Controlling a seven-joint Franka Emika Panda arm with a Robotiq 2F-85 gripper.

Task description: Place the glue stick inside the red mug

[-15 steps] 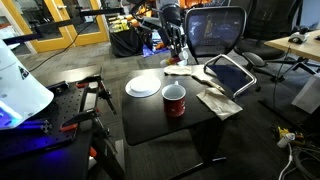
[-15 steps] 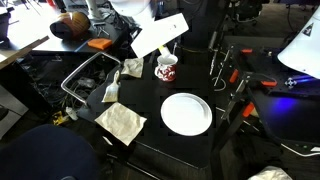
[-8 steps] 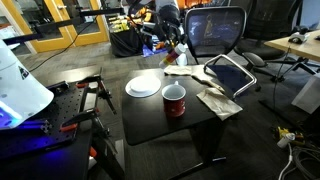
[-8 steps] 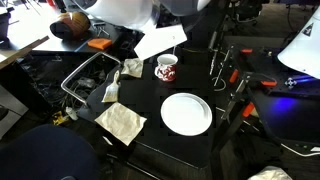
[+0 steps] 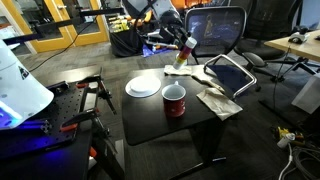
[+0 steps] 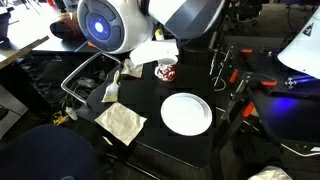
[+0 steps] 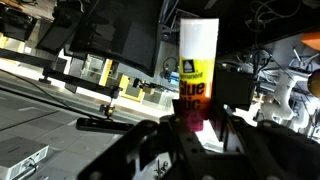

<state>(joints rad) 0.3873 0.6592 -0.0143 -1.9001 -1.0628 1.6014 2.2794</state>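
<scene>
The tool (image 7: 202, 125) is clamped on the lower end of the glue stick (image 7: 198, 60), its jaws pressing on either side while most of the tube juts out past them. So the pickup looks done. In an exterior view the glue stick (image 5: 187, 46) hangs in the air over the far side of the desk (image 5: 150, 115), well apart from the red mug (image 5: 174, 101), which stands upright near the desk's middle, close beside the plate (image 5: 144, 86). What remains, by my reading, is the larger half: carrying the stick over the mug's mouth, turning it roughly upright, lowering it and letting go.

The glue stick is a smooth plastic cylinder, white at the top with a yellow label and dark lettering. It is slick and round, so likely to twist if it is held off-centre. The red mug (image 6: 166, 71) looks glazed and glossy, a plain cylinder with a pale inside and some white marking on its wall. Its opening seems comfortably wider than the stick. The plate is white, round and shallow. The desk is dark and matte, and a soft, creased napkin (image 6: 120, 122) lies near one edge.
</scene>
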